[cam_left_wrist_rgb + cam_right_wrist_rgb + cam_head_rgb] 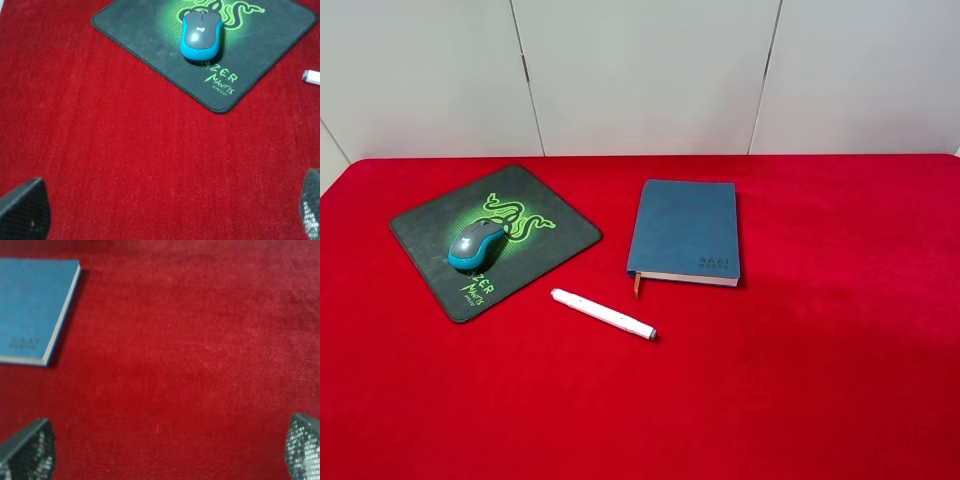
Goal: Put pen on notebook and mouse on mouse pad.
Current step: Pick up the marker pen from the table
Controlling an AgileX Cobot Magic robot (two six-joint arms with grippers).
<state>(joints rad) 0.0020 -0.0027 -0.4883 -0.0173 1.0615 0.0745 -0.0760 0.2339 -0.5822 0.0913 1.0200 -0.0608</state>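
The grey and teal mouse [476, 246] rests on the black mouse pad [535, 205] with its green snake logo, at the left of the red table. In the left wrist view the mouse [200, 34] lies on the mouse pad [145, 30], well ahead of my open left gripper [167, 217]. The white pen [603, 313] lies on the cloth between pad and notebook; only its end [311, 76] shows in the left wrist view. The blue-teal notebook [686, 231] lies closed at the centre. My right gripper [170, 452] is open over bare cloth, off to the side of the notebook [32, 305]. Neither arm shows in the exterior view.
Red cloth [820, 350] covers the whole table. A white panelled wall [640, 70] stands behind the far edge.
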